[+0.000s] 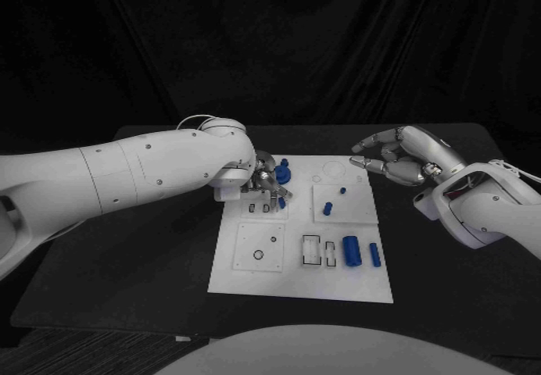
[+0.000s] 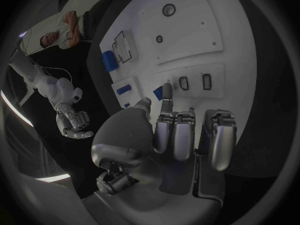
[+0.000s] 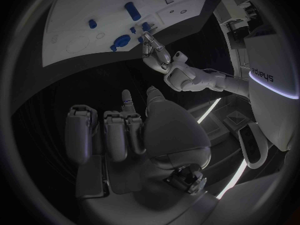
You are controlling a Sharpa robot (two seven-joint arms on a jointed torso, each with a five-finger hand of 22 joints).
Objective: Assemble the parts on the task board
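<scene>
At the far left of the white task board (image 1: pixel 302 266), the left hand (image 1: pixel 264 183) pinches a small blue part (image 2: pixel 159 93), best lowered upright into its slot, while the right hand (image 1: pixel 397 156) hovers curled, holding nothing.

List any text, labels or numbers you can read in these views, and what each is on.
"sharpa", upside down: dark lettering on the robot's white body, seen in the right wrist view.
Task board: outlines and holes, no readable markings.
Blue parts: no lettering visible.
</scene>
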